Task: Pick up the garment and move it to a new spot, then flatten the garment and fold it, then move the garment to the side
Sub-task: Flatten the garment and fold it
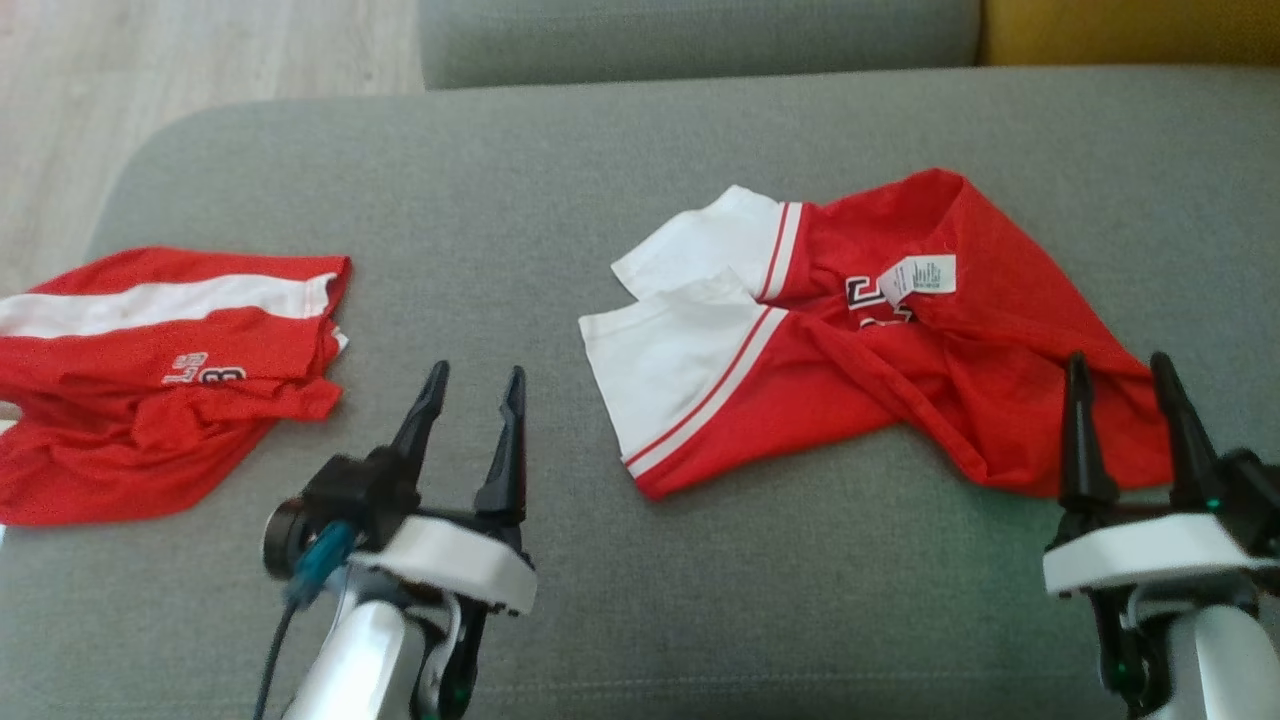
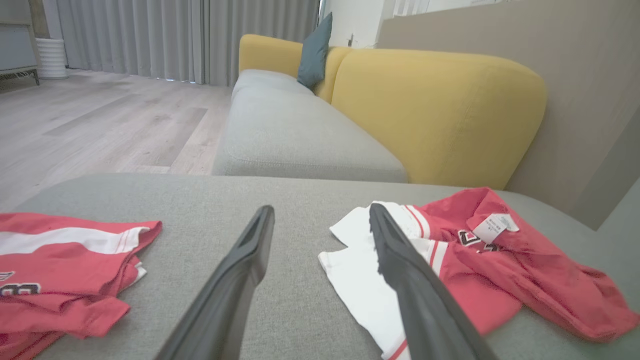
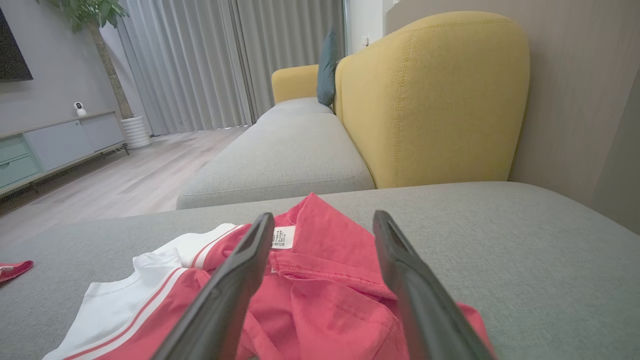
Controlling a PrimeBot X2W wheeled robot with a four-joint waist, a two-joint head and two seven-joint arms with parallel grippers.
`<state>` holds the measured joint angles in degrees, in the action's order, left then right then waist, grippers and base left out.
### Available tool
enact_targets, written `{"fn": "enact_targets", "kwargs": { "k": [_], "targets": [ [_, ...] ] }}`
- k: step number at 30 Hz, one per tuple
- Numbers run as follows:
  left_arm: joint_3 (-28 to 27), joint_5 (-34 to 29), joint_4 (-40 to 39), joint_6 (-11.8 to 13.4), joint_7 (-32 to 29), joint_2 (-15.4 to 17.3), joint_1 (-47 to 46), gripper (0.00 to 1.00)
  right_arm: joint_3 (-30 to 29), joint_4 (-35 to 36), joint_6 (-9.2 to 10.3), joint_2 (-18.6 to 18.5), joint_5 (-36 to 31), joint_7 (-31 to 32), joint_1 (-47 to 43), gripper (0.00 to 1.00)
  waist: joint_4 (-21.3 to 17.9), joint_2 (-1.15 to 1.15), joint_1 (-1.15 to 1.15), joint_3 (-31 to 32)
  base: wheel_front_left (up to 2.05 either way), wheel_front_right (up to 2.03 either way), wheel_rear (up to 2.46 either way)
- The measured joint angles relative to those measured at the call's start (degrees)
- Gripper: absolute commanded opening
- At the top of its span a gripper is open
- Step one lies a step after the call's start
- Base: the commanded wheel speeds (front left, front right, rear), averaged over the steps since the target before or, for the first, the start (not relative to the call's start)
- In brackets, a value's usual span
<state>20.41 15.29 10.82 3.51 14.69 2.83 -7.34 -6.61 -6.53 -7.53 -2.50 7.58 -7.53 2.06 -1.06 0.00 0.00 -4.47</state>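
A crumpled red garment [image 1: 900, 330] with white sleeves and a white label lies on the grey cushion, right of centre; it also appears as the garment [image 2: 475, 260] in the left wrist view and the garment [image 3: 320, 285] in the right wrist view. My left gripper [image 1: 473, 385] hovers open over bare cushion, left of the garment's white sleeves. My right gripper [image 1: 1118, 372] is open above the garment's near right edge, with nothing between its fingers. In the wrist views my left gripper [image 2: 320, 220] and right gripper [image 3: 322, 225] both stand open.
A second red and white garment [image 1: 150, 370] lies bunched at the cushion's left edge. The grey cushion [image 1: 560, 180] ends at a wooden floor [image 1: 150, 80] on the left. A yellow backrest [image 2: 435, 110] and another grey seat [image 2: 295, 135] lie beyond.
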Motion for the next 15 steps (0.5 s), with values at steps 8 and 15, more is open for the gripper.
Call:
{"fn": "enact_targets", "kwargs": {
  "k": [8,15],
  "targets": [
    [3.3,-1.3,16.5,-2.2,-6.6,-0.1,-15.6,1.00,1.5,1.6,0.00,0.0,-0.1,0.5,2.5,1.00,-2.4,0.00,0.00,-4.8,0.00,0.00,0.00],
    [6.2,-1.1,30.7,-3.0,-12.1,-0.6,-26.6,1.00,2.5,2.7,0.00,0.0,-0.1,0.5,5.0,1.00,-5.2,0.00,0.01,-9.0,0.00,0.00,0.00]
  ]
}}
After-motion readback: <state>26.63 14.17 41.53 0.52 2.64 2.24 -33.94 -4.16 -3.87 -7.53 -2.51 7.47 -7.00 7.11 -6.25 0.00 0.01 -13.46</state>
